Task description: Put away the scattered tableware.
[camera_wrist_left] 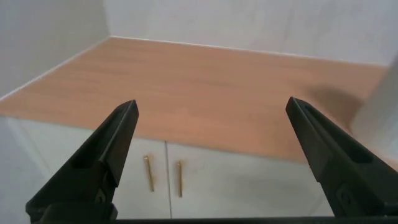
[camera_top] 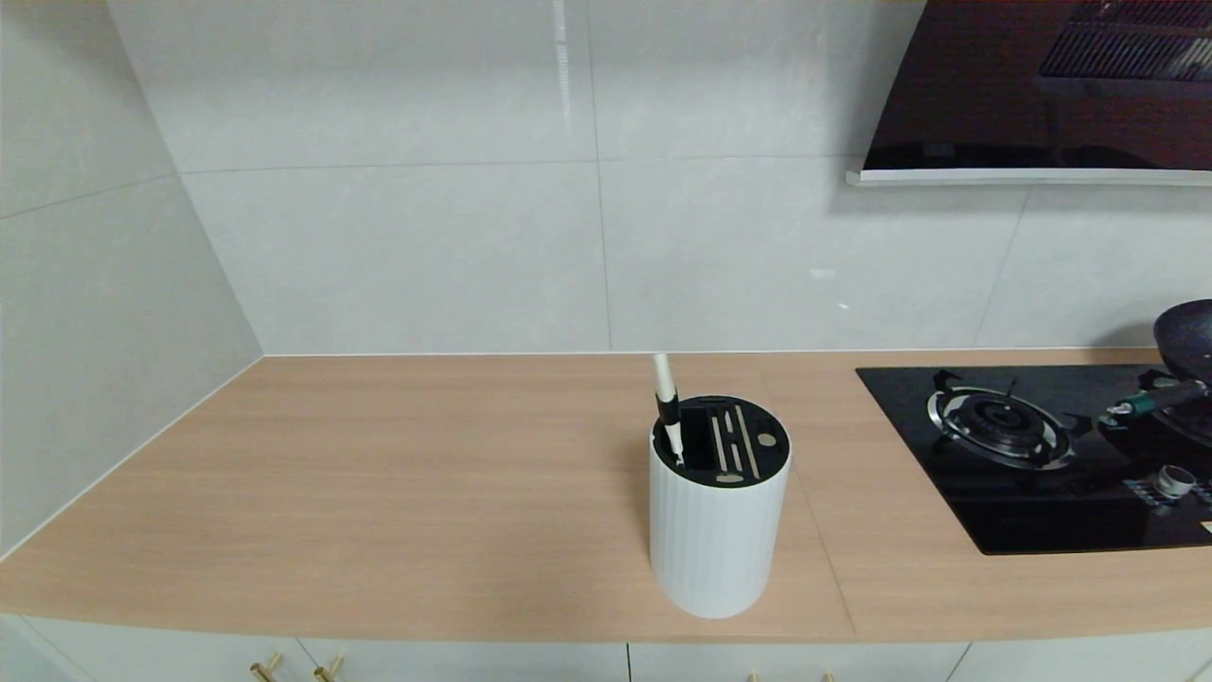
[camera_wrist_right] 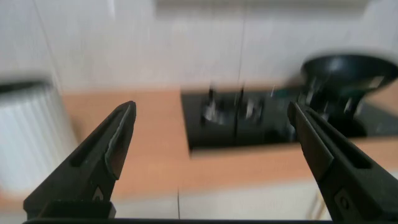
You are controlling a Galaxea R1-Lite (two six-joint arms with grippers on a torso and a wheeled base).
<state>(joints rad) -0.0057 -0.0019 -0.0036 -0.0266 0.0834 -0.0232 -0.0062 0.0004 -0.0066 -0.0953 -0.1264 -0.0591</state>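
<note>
**One utensil slotted, both grippers empty and spread**

A white-handled utensil [camera_top: 667,403] stands nearly upright in the slot at 10 o'clock on the black top of the white ribbed utensil holder [camera_top: 718,530]. The holder sits on the wooden countertop [camera_top: 379,474], close to its front edge.

The left gripper [camera_wrist_left: 210,107] has its fingers wide apart with nothing between them. It hangs off the counter's front edge, above the cabinet doors [camera_wrist_left: 217,180]. The right gripper [camera_wrist_right: 211,109] is also spread and empty, with the holder close beside it and the hob beyond.

The holder looks tall for its base. A spread finger sweeping past could clip it or the protruding handle and tip it over the edge.

From the holder, the gas hob [camera_top: 1032,455] lies at 3 o'clock and a dark pan [camera_top: 1188,341] at 2 o'clock. The pan handle [camera_top: 1157,399] juts inward and could snag the right arm. The range hood [camera_top: 1042,95] hangs at 1 o'clock, and pale wall tiles [camera_top: 426,237] rise at 12.
</note>
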